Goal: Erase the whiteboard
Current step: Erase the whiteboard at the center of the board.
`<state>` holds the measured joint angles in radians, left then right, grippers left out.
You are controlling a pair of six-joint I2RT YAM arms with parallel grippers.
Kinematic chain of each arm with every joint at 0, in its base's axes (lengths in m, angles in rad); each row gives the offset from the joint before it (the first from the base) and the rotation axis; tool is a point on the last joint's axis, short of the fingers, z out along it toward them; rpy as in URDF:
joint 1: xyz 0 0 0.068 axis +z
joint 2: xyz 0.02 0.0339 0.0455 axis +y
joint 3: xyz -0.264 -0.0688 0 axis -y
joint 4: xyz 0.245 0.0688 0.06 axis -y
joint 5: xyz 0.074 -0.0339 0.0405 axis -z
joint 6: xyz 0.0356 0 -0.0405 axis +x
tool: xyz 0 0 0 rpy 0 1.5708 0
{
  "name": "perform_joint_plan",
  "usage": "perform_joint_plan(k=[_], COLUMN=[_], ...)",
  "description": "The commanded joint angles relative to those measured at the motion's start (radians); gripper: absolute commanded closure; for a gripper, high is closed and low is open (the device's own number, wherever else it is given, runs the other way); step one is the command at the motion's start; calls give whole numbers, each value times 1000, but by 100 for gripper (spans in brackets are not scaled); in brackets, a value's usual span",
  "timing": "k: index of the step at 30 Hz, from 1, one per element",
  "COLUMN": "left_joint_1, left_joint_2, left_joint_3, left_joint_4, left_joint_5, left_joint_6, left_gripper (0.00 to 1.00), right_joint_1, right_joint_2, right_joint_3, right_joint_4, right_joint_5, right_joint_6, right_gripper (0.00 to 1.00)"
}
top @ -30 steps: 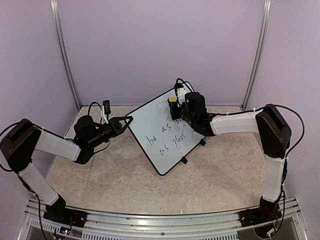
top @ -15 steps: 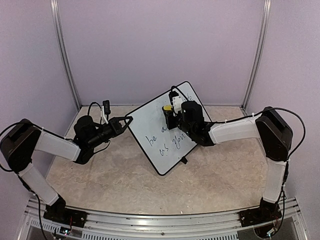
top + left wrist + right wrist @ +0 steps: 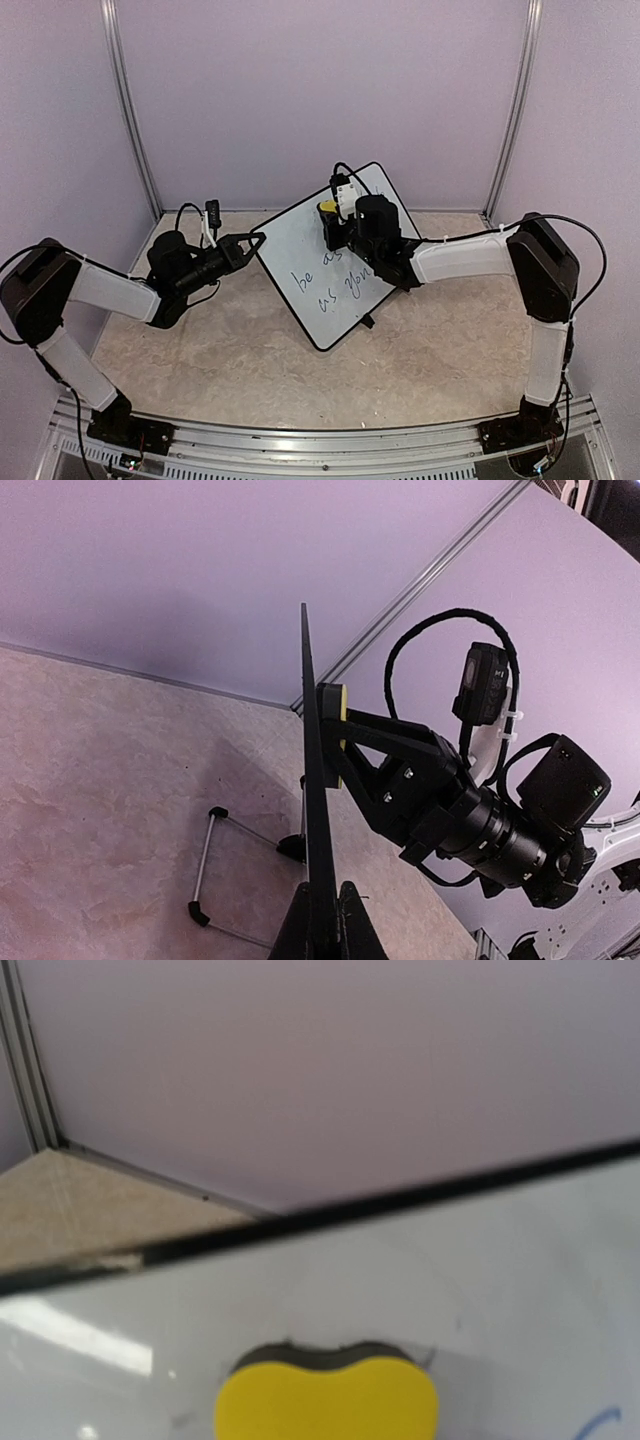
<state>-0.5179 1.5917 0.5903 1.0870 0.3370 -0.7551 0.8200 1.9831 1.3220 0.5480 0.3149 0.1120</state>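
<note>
The whiteboard (image 3: 288,248) stands tilted on its wire stand mid-table, with dark handwriting (image 3: 335,280) across its lower half. My left gripper (image 3: 256,240) is shut on the board's left corner. In the left wrist view the board (image 3: 312,780) is edge-on between my fingertips (image 3: 352,928). My right gripper (image 3: 333,222) is shut on a yellow sponge (image 3: 328,208) and presses it against the board's upper part. In the right wrist view the sponge (image 3: 326,1400) lies flat on the white surface (image 3: 470,1260), and my own fingers are out of sight.
The silver wire stand (image 3: 205,865) props the board from behind, its feet (image 3: 368,321) on the beige table. Purple walls with metal corner posts (image 3: 128,110) close in the back and sides. The right arm (image 3: 470,810) reaches across the board's front.
My right gripper has slid the sponge leftward across the upper board, and some writing there is gone. The left gripper and the board have not moved.
</note>
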Motion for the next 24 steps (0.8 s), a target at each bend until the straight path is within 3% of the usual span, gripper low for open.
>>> perform_joint_plan(k=[1,14,18,24], left_joint_1=[-22,-22,-24,-24], left_joint_2=[-45,-46,-37,-45], left_joint_3=[-6,-3,-1,-4], left_joint_4=[89,89,94,85], left_joint_5=[103,105,109,106], left_joint_6=[31,30,26,35], left_gripper=[100,100,100,100], right_joint_1=[-10,-14,-37,-59], right_joint_2=[40,-67,-72,-13], right_joint_3=[34,-253,-220,-46], right_joint_4=[4,65,43,-37], right_joint_5=[-18,-20,-30,-50], right_joint_6=[-30,29,16,-37], right_gripper=[91,91,91,91])
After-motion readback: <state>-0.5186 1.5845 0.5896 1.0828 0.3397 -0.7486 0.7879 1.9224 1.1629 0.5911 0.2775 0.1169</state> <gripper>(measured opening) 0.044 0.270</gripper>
